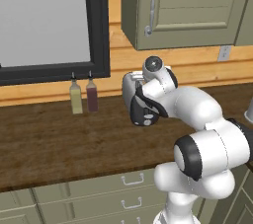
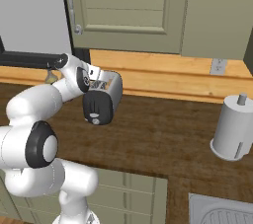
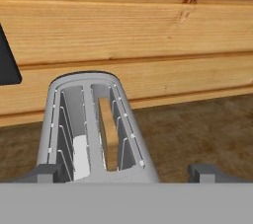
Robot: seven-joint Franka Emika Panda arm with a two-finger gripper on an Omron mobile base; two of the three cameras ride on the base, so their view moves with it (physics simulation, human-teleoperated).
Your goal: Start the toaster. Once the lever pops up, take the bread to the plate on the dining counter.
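The white-silver toaster (image 1: 132,94) (image 2: 109,94) (image 3: 94,119) stands on the brown counter against the wood wall. Its black end panel (image 2: 96,109) (image 1: 143,114) faces the robot and bears small light marks. I cannot tell the lever apart from these. The bread (image 3: 108,134), a tan slice, sits low in the right slot, and the left slot holds no slice. My gripper (image 3: 123,173) hovers open just above the toaster's near end, one fingertip on each side of it and touching nothing. The plate and the dining counter are out of view.
Two slim bottles (image 1: 76,97) (image 1: 92,94) stand left of the toaster under a dark-framed window (image 1: 99,25). A wall cabinet (image 1: 183,6) hangs overhead. A paper towel holder (image 2: 232,129) and a sink corner (image 2: 222,213) lie to the right.
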